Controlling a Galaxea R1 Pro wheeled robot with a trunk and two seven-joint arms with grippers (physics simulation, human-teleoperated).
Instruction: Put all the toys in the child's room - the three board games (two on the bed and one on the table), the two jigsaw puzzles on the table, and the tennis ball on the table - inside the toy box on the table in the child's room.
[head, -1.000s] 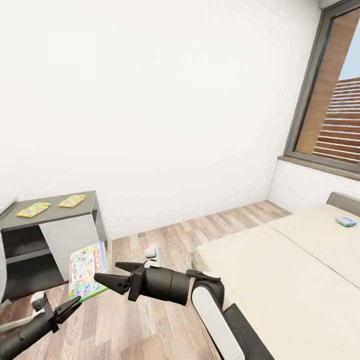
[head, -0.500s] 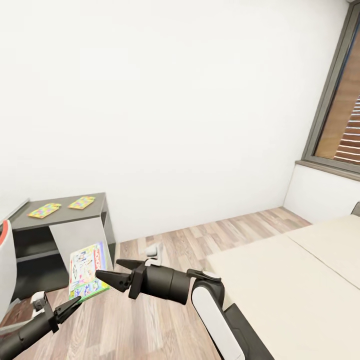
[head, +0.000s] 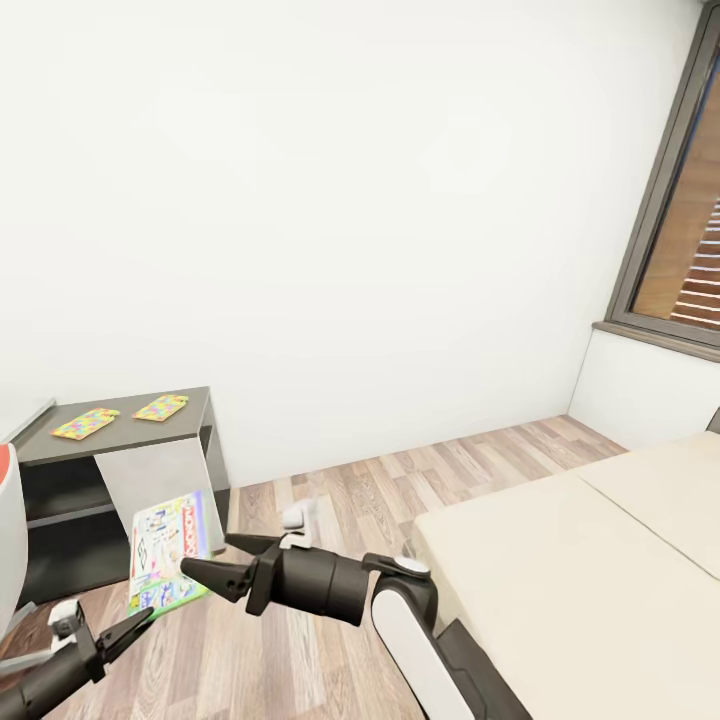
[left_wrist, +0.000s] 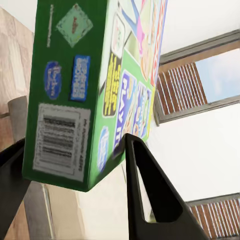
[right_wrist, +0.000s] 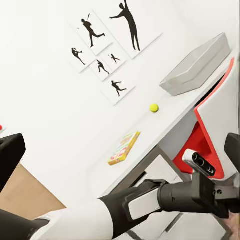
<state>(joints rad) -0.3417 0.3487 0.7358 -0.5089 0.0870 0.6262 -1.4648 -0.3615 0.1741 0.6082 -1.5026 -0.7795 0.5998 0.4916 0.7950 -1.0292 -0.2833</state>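
My left gripper (head: 140, 618) is shut on the lower edge of the white-and-green board game (head: 165, 555), held upright low over the floor. In the left wrist view the game's green side (left_wrist: 75, 90) fills the gap between the two fingers (left_wrist: 145, 190). My right gripper (head: 208, 553) is open and holds nothing, just right of the game. Two jigsaw puzzles (head: 85, 423) (head: 162, 406) lie on a dark grey cabinet. The right wrist view takes in the table (right_wrist: 165, 122) with the grey toy box (right_wrist: 197, 65), the tennis ball (right_wrist: 154, 107) and another board game (right_wrist: 124, 147). The bed (head: 560, 560) is at right.
The dark grey cabinet (head: 130, 470) stands against the white wall at left. A red-and-white chair (right_wrist: 215, 130) sits by the table. Wood floor (head: 400, 480) runs between cabinet and bed. A window (head: 680, 230) is at far right.
The head view has swung left, so the far end of the bed has left the picture. Both arms now sit slightly lower and further left, the game still held.
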